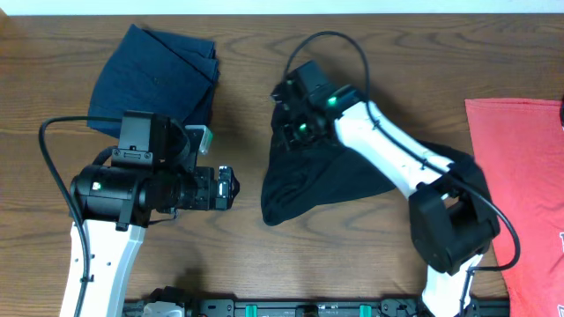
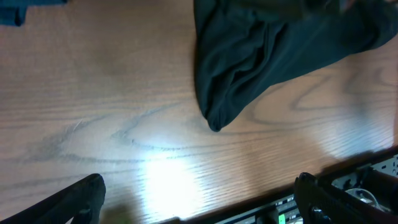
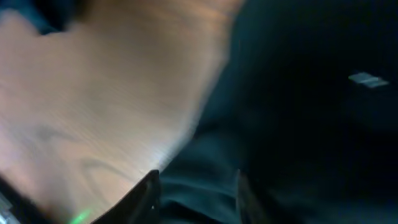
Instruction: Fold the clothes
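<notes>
White arm links (image 1: pixel 388 145), black joint housings (image 1: pixel 454 220), black cables (image 1: pixel 339 35), green lights (image 1: pixel 330 99)

No legible text, label, brand, number or sign in any view. Only a small pale patch (image 3: pixel 368 79) on the black soft cloth T-shirt (image 1: pixel 317 180) in the right wrist view, far right, too blurred to read. Also a sliver of white print (image 1: pixel 560 238) at the right edge of the coral-red cloth T-shirt (image 1: pixel 520 176) in the overhead view, cut off by the frame and unreadable.
</notes>
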Robot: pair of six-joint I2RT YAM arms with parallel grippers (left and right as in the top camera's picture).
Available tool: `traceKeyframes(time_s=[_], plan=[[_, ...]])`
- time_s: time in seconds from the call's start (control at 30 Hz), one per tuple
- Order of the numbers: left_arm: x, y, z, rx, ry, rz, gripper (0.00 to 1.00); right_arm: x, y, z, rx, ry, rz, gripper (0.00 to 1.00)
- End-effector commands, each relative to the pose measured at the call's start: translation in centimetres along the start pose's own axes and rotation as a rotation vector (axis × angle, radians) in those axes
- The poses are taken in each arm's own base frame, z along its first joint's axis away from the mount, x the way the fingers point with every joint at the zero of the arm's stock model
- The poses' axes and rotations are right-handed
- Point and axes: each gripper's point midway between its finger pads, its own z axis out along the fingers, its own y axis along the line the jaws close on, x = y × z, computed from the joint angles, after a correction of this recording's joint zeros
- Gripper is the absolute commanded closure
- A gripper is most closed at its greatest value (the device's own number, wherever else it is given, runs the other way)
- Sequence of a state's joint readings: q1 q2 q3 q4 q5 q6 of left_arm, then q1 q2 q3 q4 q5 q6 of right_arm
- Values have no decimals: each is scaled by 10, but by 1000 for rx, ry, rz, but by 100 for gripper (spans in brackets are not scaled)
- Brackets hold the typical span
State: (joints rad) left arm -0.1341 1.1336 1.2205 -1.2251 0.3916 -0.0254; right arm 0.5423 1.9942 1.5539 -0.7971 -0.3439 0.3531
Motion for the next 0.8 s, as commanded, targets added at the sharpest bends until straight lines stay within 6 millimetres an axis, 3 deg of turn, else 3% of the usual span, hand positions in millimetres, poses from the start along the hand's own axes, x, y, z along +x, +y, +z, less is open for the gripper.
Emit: traceKeyframes(time_s=[0.0,0.23,0.53,0.57,0.6,0.67,0.77], plan=[[0,3,2,-18,3,8,2,-8,-33,-13,51,-17,125,61],[-8,2,2,-15,-28,18,2,-3,-36,-12,39,5,150,60],[-4,3,2,-16,-15,14,2,10,-33,16,24,-3,173,57],[-4,3,2,-16,-14,13,2,10,-33,19,19,-12,165,66],[-4,3,2,-16,-14,13,2,8,-32,22,13,-25,157,81],[-4,3,2,-17,-13,13,2,1,-30,23,1,-56,126,97],[-4,3,2,-16,-12,13,2,-14,-23,18,-21,-118,51,99]])
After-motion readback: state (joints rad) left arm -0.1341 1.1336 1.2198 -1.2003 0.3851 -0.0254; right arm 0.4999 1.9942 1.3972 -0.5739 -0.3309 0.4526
